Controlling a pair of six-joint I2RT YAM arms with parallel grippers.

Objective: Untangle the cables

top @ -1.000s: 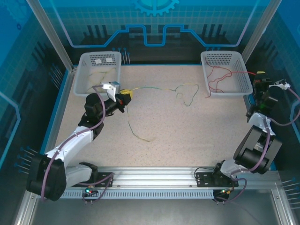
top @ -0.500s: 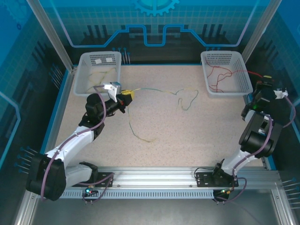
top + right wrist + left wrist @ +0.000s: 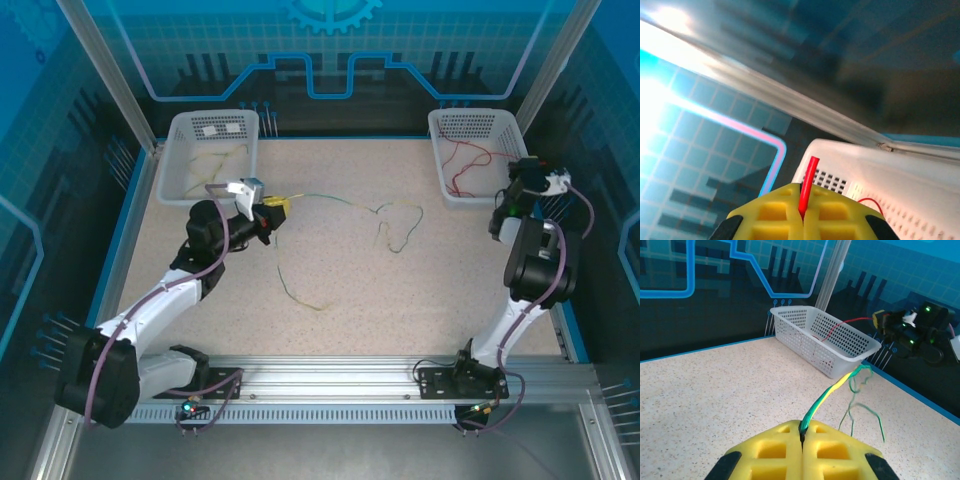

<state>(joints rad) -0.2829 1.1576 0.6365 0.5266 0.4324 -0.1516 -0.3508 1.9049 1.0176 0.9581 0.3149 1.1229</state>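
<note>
My left gripper [image 3: 273,209] is shut on a yellow-green cable [image 3: 330,199] and stands just right of the left basket. In the left wrist view the cable [image 3: 831,391] leaves the closed yellow pads [image 3: 803,433]. It runs right to a loose loop [image 3: 396,222] on the table, and another strand [image 3: 296,285] trails toward the near side. My right gripper [image 3: 514,174] is at the right basket's right rim, shut on a red cable's end [image 3: 807,186], which sticks up between the pads [image 3: 804,214]. More red cable [image 3: 462,166] lies in that basket.
The white perforated right basket [image 3: 500,125] sits at the back right and also shows in the wrist views [image 3: 840,342] [image 3: 865,155]. The left basket [image 3: 180,150] at the back left holds pale cables [image 3: 216,160]. Blue walls enclose the speckled table.
The right arm has swung from the table's right edge in to the right basket with the red cable, whose hanging strand was drawn into the basket. The left gripper shifted slightly right with its cable.
</note>
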